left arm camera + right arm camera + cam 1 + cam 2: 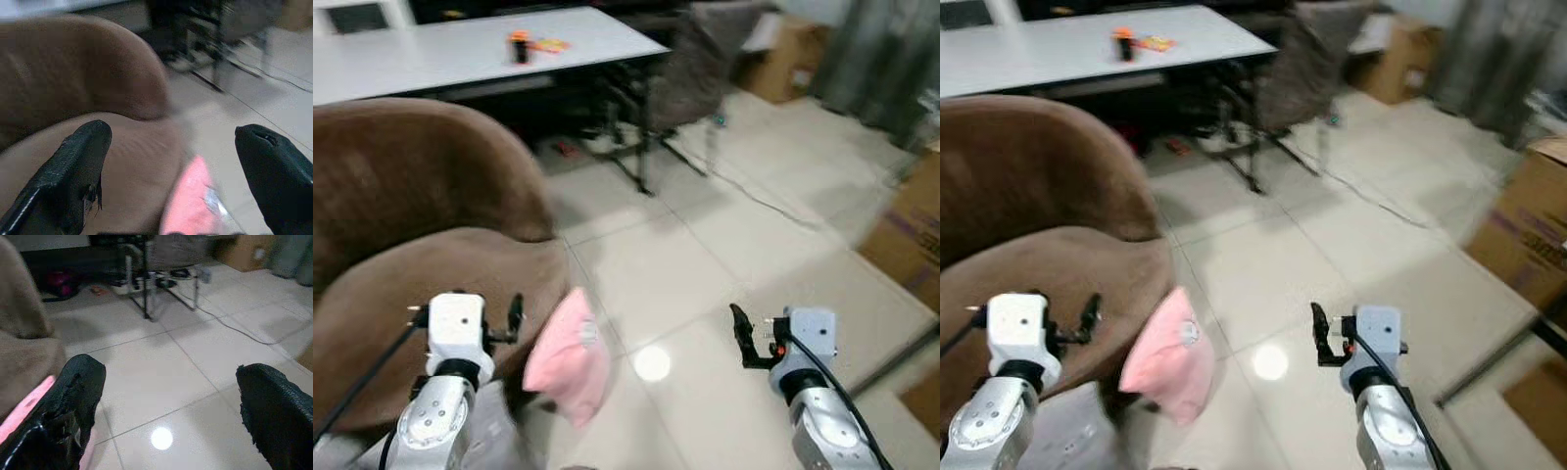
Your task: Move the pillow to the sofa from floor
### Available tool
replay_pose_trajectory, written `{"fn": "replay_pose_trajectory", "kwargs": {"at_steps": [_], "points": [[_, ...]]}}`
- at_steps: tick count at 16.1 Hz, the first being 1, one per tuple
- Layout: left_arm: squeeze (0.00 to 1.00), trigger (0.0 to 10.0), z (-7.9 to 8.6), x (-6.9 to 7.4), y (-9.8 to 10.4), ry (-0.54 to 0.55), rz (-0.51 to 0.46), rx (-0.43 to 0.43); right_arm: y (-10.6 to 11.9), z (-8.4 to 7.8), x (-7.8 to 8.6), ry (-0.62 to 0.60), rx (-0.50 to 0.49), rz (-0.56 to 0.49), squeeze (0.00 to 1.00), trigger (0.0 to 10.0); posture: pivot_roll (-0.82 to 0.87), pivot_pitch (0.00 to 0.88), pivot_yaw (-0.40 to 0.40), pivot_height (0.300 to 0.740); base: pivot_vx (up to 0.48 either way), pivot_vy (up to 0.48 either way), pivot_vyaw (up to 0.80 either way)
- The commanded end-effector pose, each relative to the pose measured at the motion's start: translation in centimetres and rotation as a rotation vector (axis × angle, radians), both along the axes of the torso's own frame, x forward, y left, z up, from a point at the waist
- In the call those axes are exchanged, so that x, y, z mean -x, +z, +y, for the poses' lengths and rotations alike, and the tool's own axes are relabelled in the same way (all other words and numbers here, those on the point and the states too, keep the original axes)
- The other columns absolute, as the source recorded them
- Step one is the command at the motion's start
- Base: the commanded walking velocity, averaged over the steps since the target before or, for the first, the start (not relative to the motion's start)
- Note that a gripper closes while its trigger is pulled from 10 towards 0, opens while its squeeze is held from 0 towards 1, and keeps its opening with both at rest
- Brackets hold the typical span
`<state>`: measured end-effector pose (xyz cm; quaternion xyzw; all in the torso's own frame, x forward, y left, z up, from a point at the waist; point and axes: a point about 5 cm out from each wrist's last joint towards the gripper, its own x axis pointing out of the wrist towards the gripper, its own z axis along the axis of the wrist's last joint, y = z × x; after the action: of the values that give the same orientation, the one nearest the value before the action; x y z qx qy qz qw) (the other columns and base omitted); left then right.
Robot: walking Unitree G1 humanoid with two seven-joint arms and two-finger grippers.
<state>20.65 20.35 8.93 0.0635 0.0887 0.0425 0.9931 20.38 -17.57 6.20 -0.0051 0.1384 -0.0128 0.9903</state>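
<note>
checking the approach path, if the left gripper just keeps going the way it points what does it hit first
Probably the brown sofa: the left gripper is open and aimed over its seat edge, with the pink pillow just below and beside that line. Blur makes depth unclear, so it might graze the pillow instead.

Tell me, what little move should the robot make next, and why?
Probably swing the left gripper toward the pink pillow and close on it. Both grippers are open and empty, and the pillow leans against the brown sofa between them, nearer the left.
</note>
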Motion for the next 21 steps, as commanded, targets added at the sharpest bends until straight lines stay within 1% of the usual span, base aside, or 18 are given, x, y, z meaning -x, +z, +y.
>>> {"fn": "replay_pose_trajectory", "kwargs": {"at_steps": [1,2,3,5,6,7,8,9,10,11,13,15,17,21], "points": [[1.0,10.0,0.0,-0.1,0.4,0.001,-0.006,-0.001,-0.1,0.0,0.0,0.002,0.01,0.008,1.0,10.0,-0.07,0.0,0.031,0.74,0.0,0.0,0.8],[1.0,10.0,-0.2,-0.3,0.3,-0.038,0.037,0.017,0.1,0.1,-0.3,0.009,0.043,-0.003,1.0,10.0,-0.08,0.0,0.05,0.74,0.0,0.0,0.8],[1.0,10.0,-0.2,-0.5,0.2,-0.041,0.052,0.03,0.2,-0.4,-0.4,-0.002,0.067,-0.006,1.0,10.0,-0.09,0.0,0.053,0.74,0.0,0.0,0.8],[1.0,10.0,-0.5,-0.9,0.6,-0.024,0.042,0.033,0.7,-1.2,-0.7,-0.017,0.081,-0.014,1.0,10.0,-0.09,0.0,0.057,0.74,0.0,0.0,0.8],[1.0,10.0,-1.2,-1.8,0.9,-0.059,0.031,-0.001,1.4,-1.9,-1.6,-0.026,0.092,-0.026,1.0,10.0,-0.09,0.0,0.018,0.74,0.0,0.0,0.8],[1.0,10.0,-1.3,-1.9,1.1,-0.084,0.015,-0.026,1.5,-1.6,-2.3,-0.021,0.079,-0.03,1.0,10.0,-0.09,0.0,0.02,0.74,0.0,0.0,0.8],[1.0,10.0,-1.3,-1.9,1.1,-0.084,0.015,-0.026,1.5,-1.6,-2.3,-0.021,0.079,-0.03,1.0,10.0,-0.09,0.0,0.02,0.74,0.0,0.0,0.8],[1.0,10.0,-1.0,-1.6,1.2,-0.066,0.009,-0.035,1.5,-0.8,-2.3,-0.01,0.052,-0.033,1.0,10.0,-0.1,0.0,0.019,0.74,0.0,0.0,0.8],[1.0,10.0,-0.9,-1.6,1.1,-0.05,0.012,-0.02,1.7,-0.2,-2.4,0.0,0.042,-0.037,1.0,10.0,-0.11,0.0,0.015,0.74,0.0,0.0,0.8],[1.0,10.0,-0.9,-1.7,1.1,-0.044,0.014,-0.011,1.8,0.0,-2.6,0.006,0.041,-0.04,1.0,10.0,-0.11,0.0,0.014,0.74,0.0,0.0,0.8],[1.0,10.0,-1.0,-1.7,0.8,-0.03,0.018,-0.015,1.9,0.5,-3.2,0.0,0.033,-0.028,1.0,10.0,-0.1,0.0,0.003,0.74,0.0,-0.382,0.0],[1.0,10.0,-1.0,-1.8,1.1,-0.027,0.007,-0.02,2.1,0.7,-3.7,0.009,0.031,-0.034,1.0,10.0,-0.09,0.0,-0.008,0.74,0.0,-0.407,0.0],[1.0,10.0,-1.1,-2.0,1.1,-0.023,-0.001,-0.033,2.0,0.8,-4.3,0.013,0.051,-0.036,1.0,10.0,-0.09,0.0,-0.01,0.74,0.0,-0.405,0.0],[1.0,10.0,-1.2,-2.3,1.1,-0.016,-0.011,-0.027,2.5,0.3,-4.5,0.003,0.062,-0.05,1.0,10.0,-0.08,0.0,-0.02,0.74,0.0,-0.395,0.0]]}}
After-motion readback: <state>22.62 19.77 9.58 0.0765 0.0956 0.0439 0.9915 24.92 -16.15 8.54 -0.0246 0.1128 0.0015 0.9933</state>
